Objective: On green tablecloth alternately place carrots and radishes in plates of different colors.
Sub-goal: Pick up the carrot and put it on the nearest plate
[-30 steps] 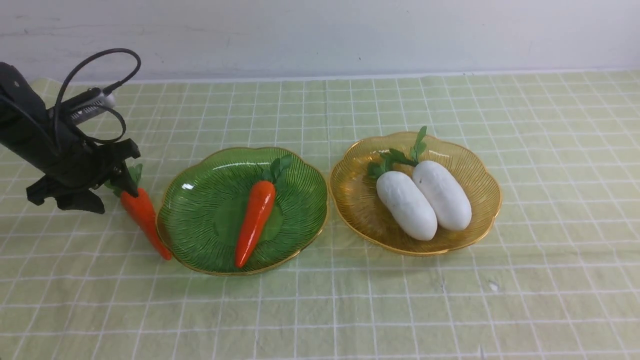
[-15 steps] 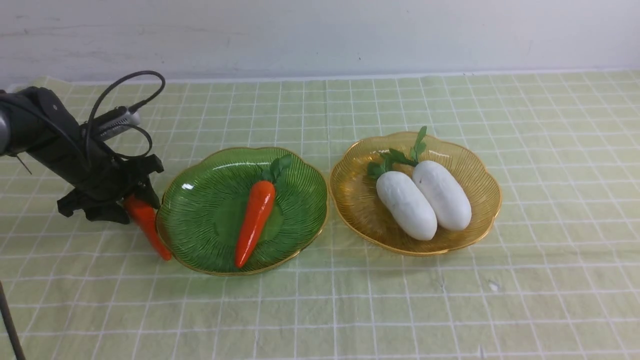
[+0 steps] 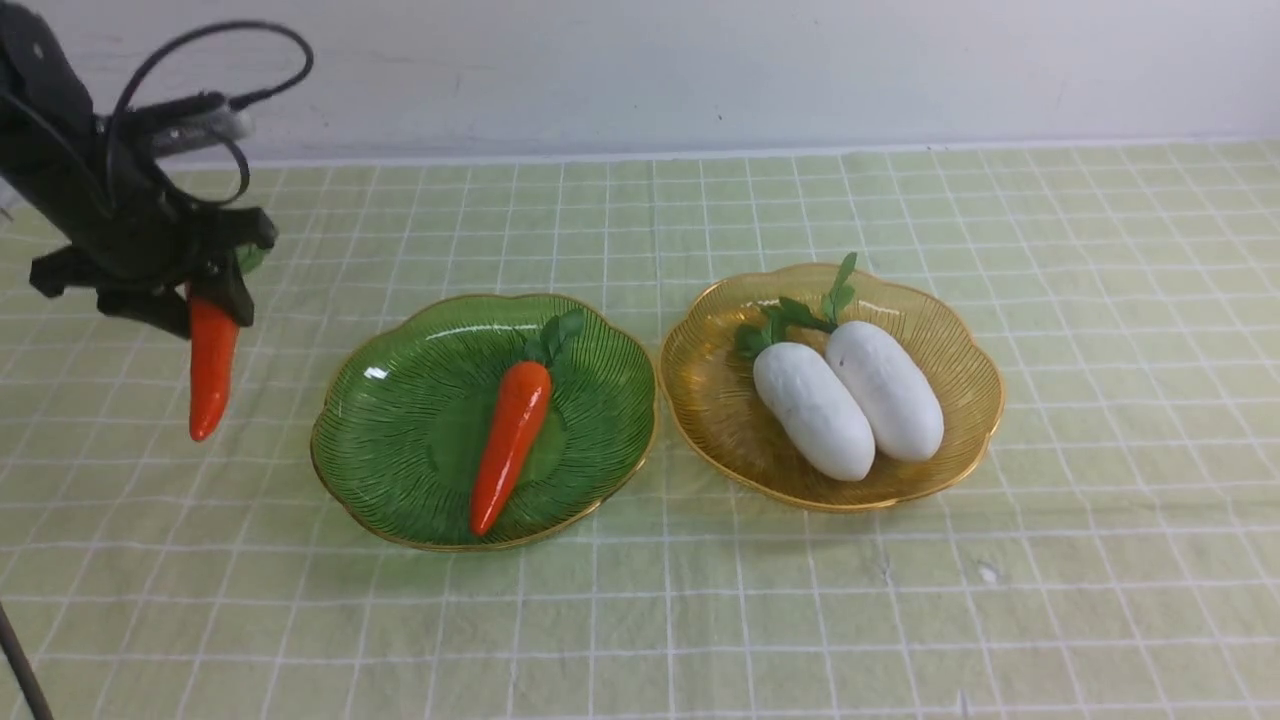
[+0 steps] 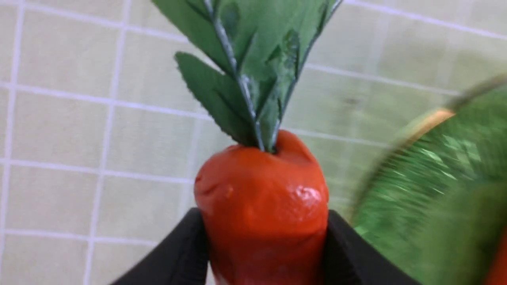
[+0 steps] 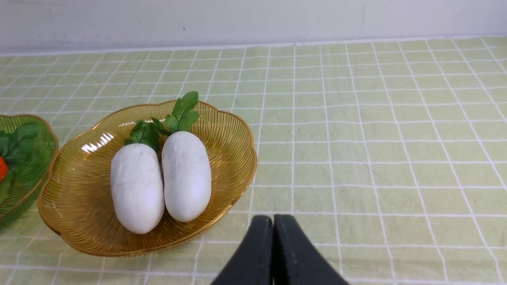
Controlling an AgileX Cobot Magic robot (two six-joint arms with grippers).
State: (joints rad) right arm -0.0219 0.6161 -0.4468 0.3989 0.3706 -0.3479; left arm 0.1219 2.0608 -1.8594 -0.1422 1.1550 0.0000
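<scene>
Left gripper (image 3: 210, 303), clamped on a carrot (image 3: 212, 375) hanging tip-down, hovers just left of the green plate (image 3: 400, 420); right gripper (image 5: 273, 226) is closed.

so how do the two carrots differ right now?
Pose: the held carrot hangs near vertical, tip down; the plated carrot lies slanted, tip toward the camera. Support: the held carrot is clamped near its top by the left gripper, above the tablecloth; the plated carrot rests free in the green plate. Shared: both glossy orange with green leaves, similar size.
</scene>
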